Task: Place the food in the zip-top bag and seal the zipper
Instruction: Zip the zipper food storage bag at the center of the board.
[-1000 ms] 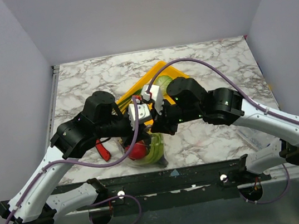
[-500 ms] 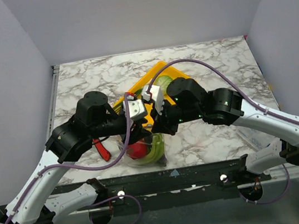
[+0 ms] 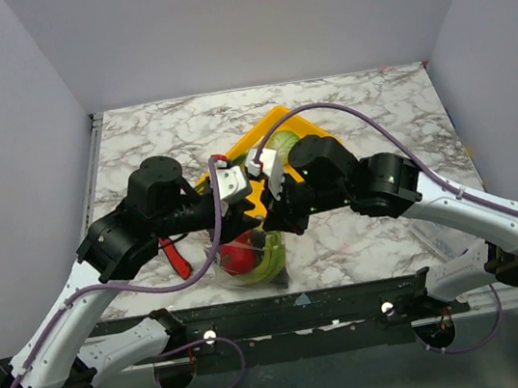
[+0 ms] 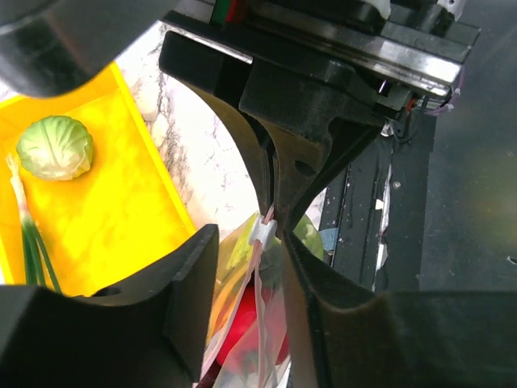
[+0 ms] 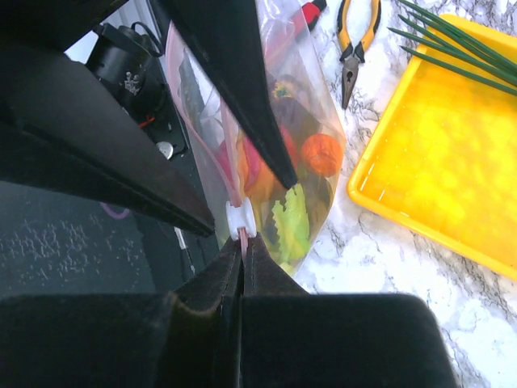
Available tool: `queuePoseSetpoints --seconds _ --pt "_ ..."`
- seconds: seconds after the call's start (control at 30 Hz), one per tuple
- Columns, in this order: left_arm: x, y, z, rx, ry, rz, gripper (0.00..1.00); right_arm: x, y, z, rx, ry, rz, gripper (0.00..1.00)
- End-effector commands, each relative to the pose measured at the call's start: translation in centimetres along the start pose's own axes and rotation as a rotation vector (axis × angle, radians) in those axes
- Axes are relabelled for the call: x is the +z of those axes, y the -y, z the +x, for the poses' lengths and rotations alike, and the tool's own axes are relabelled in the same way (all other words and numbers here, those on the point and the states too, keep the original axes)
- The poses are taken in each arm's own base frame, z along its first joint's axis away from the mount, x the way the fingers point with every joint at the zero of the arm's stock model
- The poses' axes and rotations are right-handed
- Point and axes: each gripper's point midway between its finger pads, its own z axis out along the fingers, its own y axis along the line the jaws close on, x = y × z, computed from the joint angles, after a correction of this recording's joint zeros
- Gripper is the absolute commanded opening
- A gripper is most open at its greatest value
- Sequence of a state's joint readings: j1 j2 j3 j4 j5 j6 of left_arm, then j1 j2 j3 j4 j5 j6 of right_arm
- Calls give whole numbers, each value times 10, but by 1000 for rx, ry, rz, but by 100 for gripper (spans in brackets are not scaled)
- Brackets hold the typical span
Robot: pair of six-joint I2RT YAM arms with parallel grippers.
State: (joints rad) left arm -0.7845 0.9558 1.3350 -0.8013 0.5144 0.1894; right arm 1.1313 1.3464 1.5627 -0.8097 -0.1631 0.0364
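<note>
Left end effector [image 4: 246, 242] shifted; clear zip-top bag [image 5: 300, 105] bulges with food [image 5: 321, 153].

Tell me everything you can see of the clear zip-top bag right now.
The clear floppy plastic zip-top bag is held up by its mouth at the marble table's near edge, beside the yellow tray. A pinkish zipper strip runs along the mouth, carrying a small white slider. The right gripper is shut on that strip beside the slider; the left gripper, jaws open, straddles it. Inside show a red tomato and green leaves.
</note>
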Motion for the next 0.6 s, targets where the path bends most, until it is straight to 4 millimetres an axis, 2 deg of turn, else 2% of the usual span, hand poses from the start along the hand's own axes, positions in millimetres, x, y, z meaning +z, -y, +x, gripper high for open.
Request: queuePoseSetpoints --seconds 0.0,0.27,0.5,0.57 --pt "1 5 -12 4 34 38 35 -3 -4 -1 -6 19 -11 0" --pt "3 7 -10 -1 28 63 32 -3 -5 -3 -4 33 -16 0" --pt "5 10 -5 -8 17 82 30 -11 -6 -13 -3 99 -17 0" --pt "5 12 -6 -7 26 91 20 -13 -6 -14 -3 106 -12 0"
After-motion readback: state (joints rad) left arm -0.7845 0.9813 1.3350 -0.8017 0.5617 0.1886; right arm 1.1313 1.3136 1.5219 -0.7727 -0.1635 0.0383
